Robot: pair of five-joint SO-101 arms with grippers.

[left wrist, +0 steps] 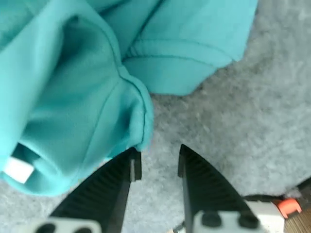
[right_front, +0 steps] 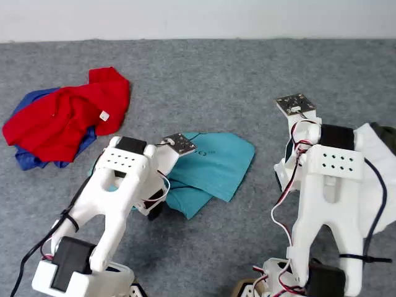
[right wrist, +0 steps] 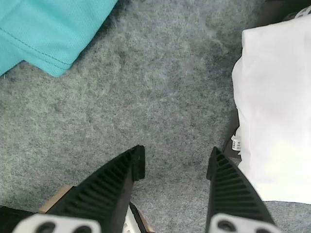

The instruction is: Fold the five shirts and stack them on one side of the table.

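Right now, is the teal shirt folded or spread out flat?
Loosely folded, not flat: the teal shirt lies doubled over itself, its layers bunched by the open left pincer.

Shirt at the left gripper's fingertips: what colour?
The shirt is plain teal; the left wrist view shows it best.

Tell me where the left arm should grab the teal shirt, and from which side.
Grip the teal shirt by the stitched edge that juts out just ahead of the left gripper. Its fingers stand open above the grey cover, so come in low from that bare side. The edge seems to lift slightly off the surface, giving a lip to pinch.
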